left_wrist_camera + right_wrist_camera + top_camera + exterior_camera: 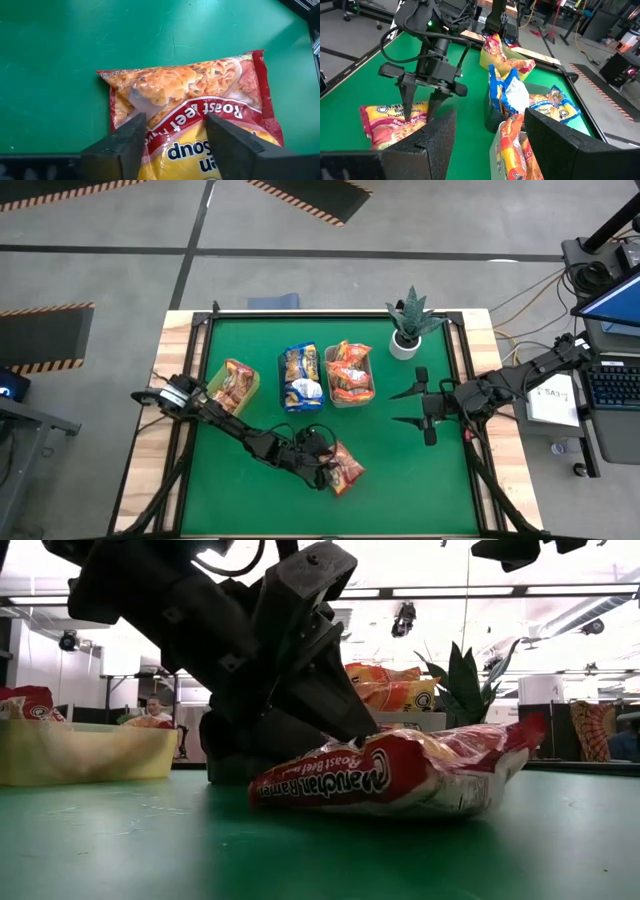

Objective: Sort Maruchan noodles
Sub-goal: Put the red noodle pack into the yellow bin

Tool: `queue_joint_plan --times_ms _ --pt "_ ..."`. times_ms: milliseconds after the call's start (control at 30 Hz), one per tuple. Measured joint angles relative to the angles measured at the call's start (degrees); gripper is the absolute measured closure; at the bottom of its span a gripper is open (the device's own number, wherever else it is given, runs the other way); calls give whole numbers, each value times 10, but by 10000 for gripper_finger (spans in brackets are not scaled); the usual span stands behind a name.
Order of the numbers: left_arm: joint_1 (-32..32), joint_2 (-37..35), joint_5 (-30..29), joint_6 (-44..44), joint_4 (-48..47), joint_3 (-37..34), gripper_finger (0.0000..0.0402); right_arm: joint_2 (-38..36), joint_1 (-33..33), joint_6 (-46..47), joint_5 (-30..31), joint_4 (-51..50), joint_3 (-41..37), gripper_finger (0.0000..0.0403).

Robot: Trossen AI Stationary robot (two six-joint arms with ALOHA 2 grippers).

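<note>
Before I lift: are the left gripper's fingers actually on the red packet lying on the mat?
Touching. In the low view a fingertip of the left gripper presses into the top of the red packet, with no gap visible; the right wrist view agrees.

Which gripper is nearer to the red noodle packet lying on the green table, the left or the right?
Left. The left gripper is directly over the red noodle packet, its fingers straddling it. The right gripper waits well away, near the potted plant.

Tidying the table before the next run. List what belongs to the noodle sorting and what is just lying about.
Belongs:
- red noodle packet on the mat, under the left tool
- three bins holding sorted packets
- right tool, waiting open

Lying about:
- potted plant
</note>
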Motion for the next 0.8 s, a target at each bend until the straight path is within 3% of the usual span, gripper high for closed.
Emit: queue_joint_plan --times_ms 133,367,600,800 --pt "-1 0 -1 4 1 0 262 0 0 0 0 0 -2 179" --pt "-1 -1 -1 18 10 0 387 0 0 -1 1 0 -2 179" --pt "0 -28 4 103 2 -2 397 0 0 -2 1 0 -2 179" --pt "1 -98 3 178 -13 -2 401 0 0 -2 2 0 -2 179"
